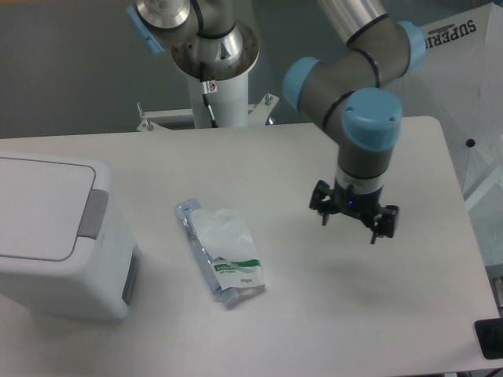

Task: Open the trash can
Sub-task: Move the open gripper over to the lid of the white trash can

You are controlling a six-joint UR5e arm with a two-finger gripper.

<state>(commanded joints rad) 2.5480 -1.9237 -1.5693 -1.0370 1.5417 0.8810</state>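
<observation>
Packet (222, 253) green print unreadable; trash can (61, 236) lid closed.

Looks like a robotics lab to me: grey-and-blue jointed robot arm (357, 86) bolted on a white pedestal (220, 98) behind a plain white worktop (314, 314), bare grey wall (71, 63), nothing homey around.

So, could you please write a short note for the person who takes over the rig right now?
Claw: open, empty, hanging above the right half of the table, apart from everything.
Trash can: at the left edge, lid flat and shut; its grey push tab faces the claw's side.
Clear packet with green print: lying flat between the trash can and the claw, untouched.
Done: nothing on the trash can yet.
Left: bring the claw over to the tab, passing above the packet, press it and let the lid open.
</observation>
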